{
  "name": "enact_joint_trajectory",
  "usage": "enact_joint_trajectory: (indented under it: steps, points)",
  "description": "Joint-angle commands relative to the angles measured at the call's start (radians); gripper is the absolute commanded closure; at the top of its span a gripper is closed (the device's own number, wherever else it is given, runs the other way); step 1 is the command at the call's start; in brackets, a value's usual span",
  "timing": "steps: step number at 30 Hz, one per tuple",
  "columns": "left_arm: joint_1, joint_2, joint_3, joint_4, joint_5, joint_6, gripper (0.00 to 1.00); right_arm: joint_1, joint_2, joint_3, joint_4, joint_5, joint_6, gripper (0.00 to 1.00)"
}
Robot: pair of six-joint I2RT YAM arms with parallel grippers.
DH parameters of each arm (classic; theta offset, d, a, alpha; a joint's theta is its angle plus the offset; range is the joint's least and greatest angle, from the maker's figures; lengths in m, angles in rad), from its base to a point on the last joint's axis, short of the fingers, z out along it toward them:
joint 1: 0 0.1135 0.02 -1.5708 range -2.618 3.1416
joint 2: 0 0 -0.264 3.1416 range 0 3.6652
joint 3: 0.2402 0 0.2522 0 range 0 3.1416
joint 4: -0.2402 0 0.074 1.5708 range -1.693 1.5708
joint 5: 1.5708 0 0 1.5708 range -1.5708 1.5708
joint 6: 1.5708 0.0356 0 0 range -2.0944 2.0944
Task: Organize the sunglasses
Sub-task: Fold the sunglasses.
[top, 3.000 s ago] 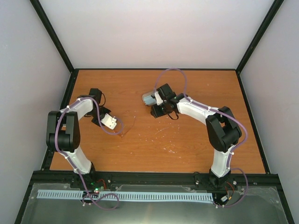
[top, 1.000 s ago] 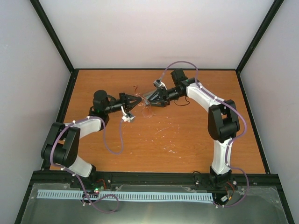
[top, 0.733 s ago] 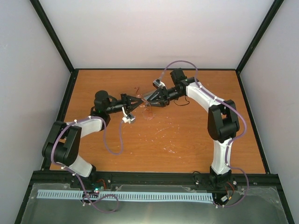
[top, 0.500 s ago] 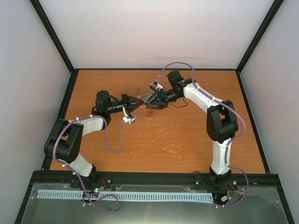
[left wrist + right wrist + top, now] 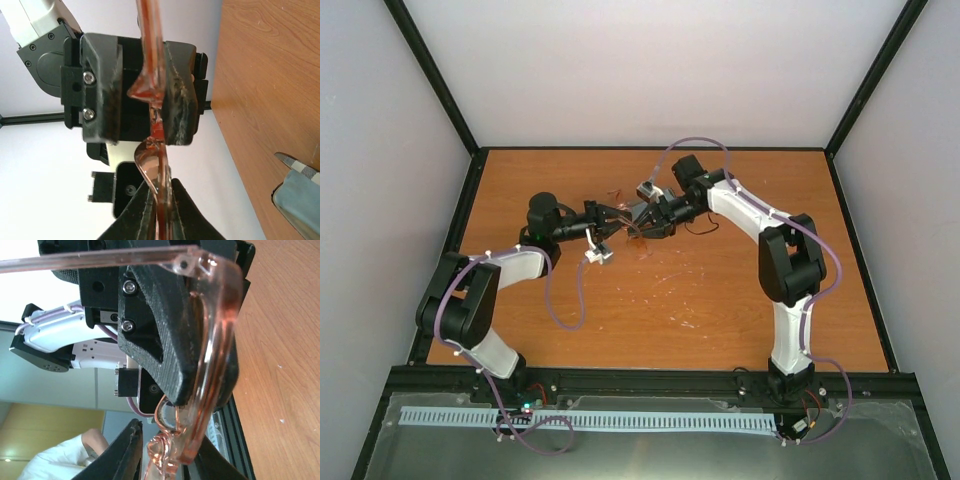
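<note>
1. Nearest us, both arms rise from the near edge of the table (image 5: 720, 310) and lean in towards each other over its far half.
2. The left gripper (image 5: 620, 216) reaches to the right, its jaws pressed together on the sunglasses (image 5: 150, 50), pinching the thin amber frame.
3. The sunglasses hang in the air between the two grippers, off the wood, with one temple stretched out straight.
4. The right gripper (image 5: 142, 90) faces the left one, with a finger on each side of the same frame. We cannot tell whether its jaws truly clamp it.
5. Below them, a blue-grey thing with a striped edge (image 5: 297, 192) lies on the wood.
</note>
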Motion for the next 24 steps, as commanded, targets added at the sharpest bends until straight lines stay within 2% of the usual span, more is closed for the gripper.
enact_joint_trajectory:
  steps: [1, 4, 7, 9, 10, 11, 14, 18, 21, 22, 24]
  points:
    - [-0.02, 0.014, 0.025, 0.039, 0.038, -0.029, 0.89, 0.011, 0.015, 0.033, -0.015, -0.03, -0.019, 0.81]
    - [-0.023, 0.015, 0.023, 0.048, 0.038, -0.031, 0.87, 0.011, 0.021, 0.042, -0.021, -0.021, -0.024, 0.9]
    - [-0.025, 0.019, 0.02, 0.074, 0.032, -0.048, 0.76, 0.011, 0.03, 0.055, -0.024, -0.007, -0.025, 0.97]
    - [-0.027, 0.018, 0.009, 0.108, 0.018, -0.071, 0.59, 0.009, 0.033, 0.067, -0.024, 0.012, -0.025, 0.97]
    - [-0.027, 0.016, 0.002, 0.131, 0.005, -0.089, 0.45, 0.007, 0.033, 0.071, -0.021, 0.021, -0.023, 0.97]
    - [-0.026, 0.011, -0.008, 0.151, -0.014, -0.11, 0.36, 0.003, 0.032, 0.072, -0.015, 0.03, -0.019, 0.97]
    - [-0.027, -0.018, -0.036, 0.195, -0.099, -0.2, 0.25, -0.029, 0.017, 0.065, 0.032, 0.06, 0.018, 0.97]
    - [-0.027, -0.108, -0.093, 0.2, -0.24, -0.341, 0.24, -0.11, -0.022, 0.036, 0.13, 0.095, 0.095, 0.97]
    - [-0.026, -0.192, -0.135, 0.157, -0.349, -0.458, 0.26, -0.158, -0.032, 0.041, 0.131, 0.105, 0.095, 0.97]
    - [-0.027, -0.22, -0.141, 0.128, -0.384, -0.506, 0.28, -0.165, -0.032, 0.044, 0.124, 0.109, 0.086, 0.97]
    - [-0.027, -0.258, -0.114, 0.027, -0.479, -0.657, 0.39, -0.169, -0.022, 0.057, 0.092, 0.131, 0.06, 0.97]
